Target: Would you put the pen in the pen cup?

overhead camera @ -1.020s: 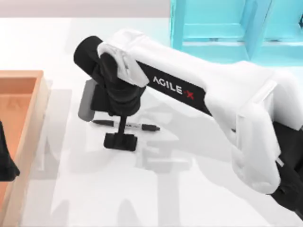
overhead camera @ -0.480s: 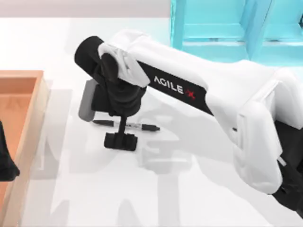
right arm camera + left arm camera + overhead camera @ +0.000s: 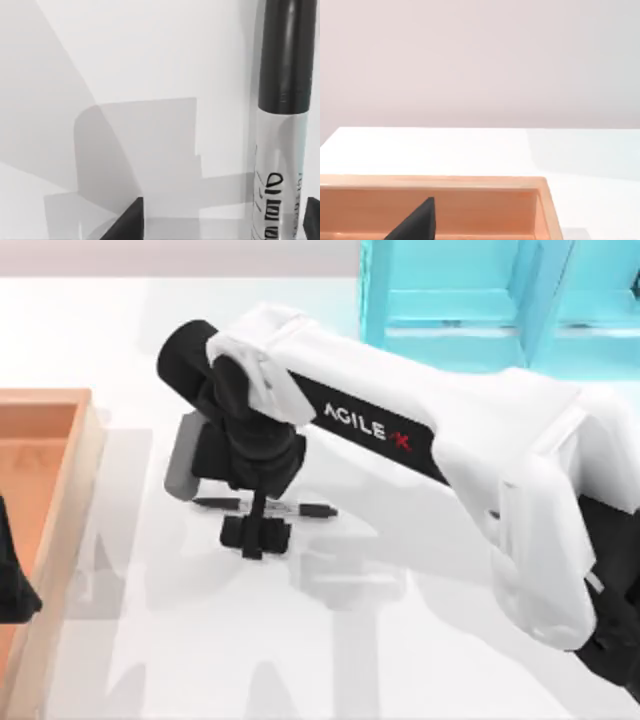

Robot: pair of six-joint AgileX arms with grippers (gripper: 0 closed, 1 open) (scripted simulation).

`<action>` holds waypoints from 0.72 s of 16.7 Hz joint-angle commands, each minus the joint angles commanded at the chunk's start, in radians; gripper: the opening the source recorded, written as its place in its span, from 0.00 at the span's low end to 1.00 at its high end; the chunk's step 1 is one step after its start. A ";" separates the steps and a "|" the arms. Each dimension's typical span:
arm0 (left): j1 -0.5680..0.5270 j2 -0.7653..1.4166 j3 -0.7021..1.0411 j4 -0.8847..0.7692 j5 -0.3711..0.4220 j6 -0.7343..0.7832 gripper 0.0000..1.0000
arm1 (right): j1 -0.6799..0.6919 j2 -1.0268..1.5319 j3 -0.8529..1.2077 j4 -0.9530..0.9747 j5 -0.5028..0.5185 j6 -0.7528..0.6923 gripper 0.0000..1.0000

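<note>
The counter (image 3: 150, 640) carries a teal shelf unit (image 3: 480, 300) at its far right edge and a wooden tray (image 3: 40, 500) at its left edge, where the left end effector (image 3: 12, 585) sits parked; whether it is spread I cannot tell. The right end effector (image 3: 256, 534) hangs mid-counter, fingers spread astride the pen (image 3: 268, 507), which lies flat. The pen looks light, stiff and smooth, apt to roll; the printed middle band seems the surest place to pinch.

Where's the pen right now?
In the top view the pen lies flat on the white table, left of centre, under the right gripper, with the wooden tray further left.
</note>
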 joint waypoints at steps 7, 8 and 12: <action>0.000 0.000 0.000 0.000 0.000 0.000 1.00 | 0.000 0.000 0.000 0.000 0.000 0.000 0.00; 0.000 0.000 0.000 0.000 0.000 0.000 1.00 | 0.000 0.000 0.000 0.000 0.000 0.000 0.00; 0.000 0.000 0.000 0.000 0.000 0.000 1.00 | 0.021 -0.090 -0.028 -0.039 -0.031 0.041 0.00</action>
